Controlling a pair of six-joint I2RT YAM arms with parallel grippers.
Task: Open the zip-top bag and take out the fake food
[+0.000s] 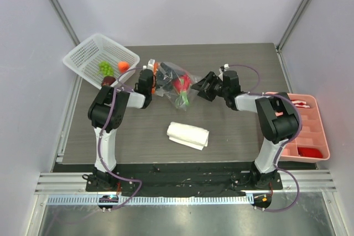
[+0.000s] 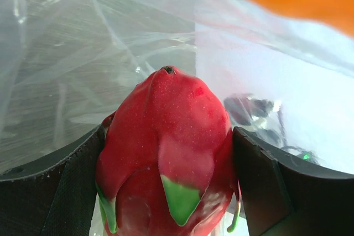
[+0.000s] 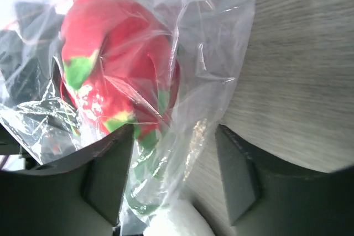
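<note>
Item 1, far left: white mesh basket point(image 1: 83, 59), tilted against the table's point(image 1: 138, 136) back-left corner. Contents: green grapes point(image 1: 104, 68), a small orange point(image 1: 123, 66), and a dark purple fruit point(image 1: 108, 80) at the near rim.

Item 2: left gripper point(image 1: 162, 80), reaching into the mouth of the bag. The wrist view shows its two dark fingers point(image 2: 66, 186) pressed against either side of the dragon fruit point(image 2: 166, 153), clamping it, with clear plastic behind.

Item 3: zip-top bag point(image 1: 185, 75), clear and crumpled, held up off the table just right of the basket, between the two grippers. Its orange zipper strip point(image 1: 156, 67) is at the left end, beside the left wrist. The red dragon fruit is inside the bag, and green leaves point(image 1: 181, 102) lie at the near edge, inside the plastic.

Item 4: folded white cloth point(image 1: 188, 135), flat on the table, nearer than the bag and apart from it.

Item 5: right gripper point(image 3: 176, 136), at the right end of the bag. Its jaws are spread and hold nothing. A loose fold of plastic lies between them, against one finger and clear of the other.

Item 6, far right: pink divided tray point(image 1: 321, 136) at the table's edge, with red items point(image 1: 311, 151) in its compartments.
</note>
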